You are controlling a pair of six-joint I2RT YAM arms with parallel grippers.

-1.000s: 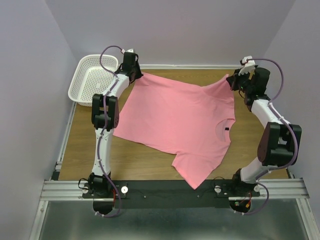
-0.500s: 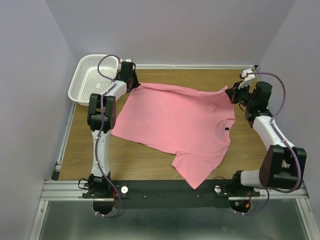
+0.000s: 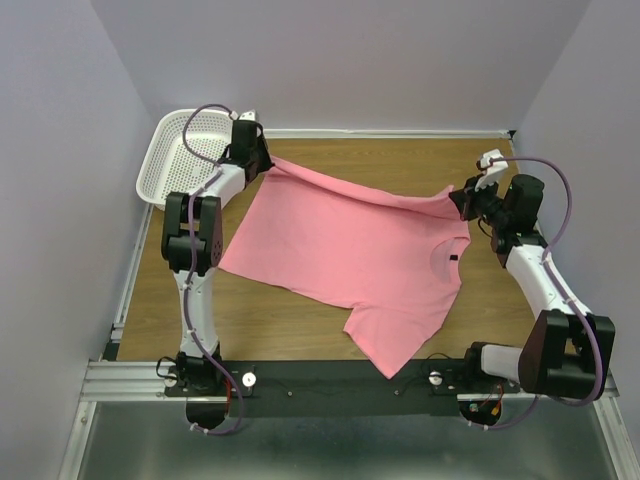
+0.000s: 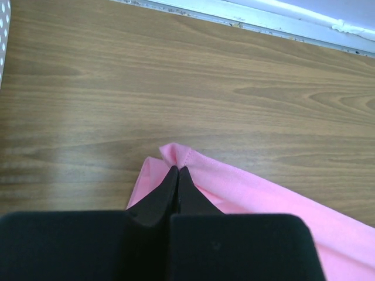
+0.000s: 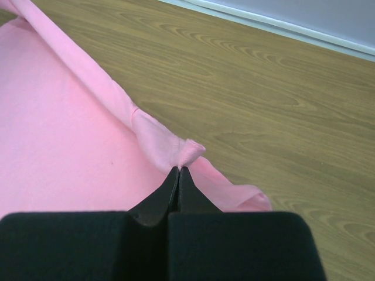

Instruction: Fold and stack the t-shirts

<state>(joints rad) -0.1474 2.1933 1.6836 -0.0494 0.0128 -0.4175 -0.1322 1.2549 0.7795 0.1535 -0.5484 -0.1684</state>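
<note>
A pink t-shirt (image 3: 350, 250) lies spread on the wooden table, its round neck towards the right. Its far edge is lifted and stretched between the two grippers. At the far left, my left gripper (image 3: 268, 165) is shut on one corner of that edge; the left wrist view shows the pink cloth (image 4: 176, 155) pinched at the fingertips of the left gripper (image 4: 177, 170). On the right, my right gripper (image 3: 462, 200) is shut on the other corner, and the right wrist view has a pink fold (image 5: 187, 149) bunched at the tips of the right gripper (image 5: 179, 170).
A white mesh basket (image 3: 185, 150) stands at the far left corner, right behind the left gripper. Grey walls close in the table at the back and both sides. A metal rail (image 3: 340, 380) carries the arm bases along the near edge. Bare wood (image 3: 400, 165) shows behind the shirt.
Both grippers have drawn the shirt's far edge towards the near side. The right gripper moved towards the near side. The left forearm swung outwards.
</note>
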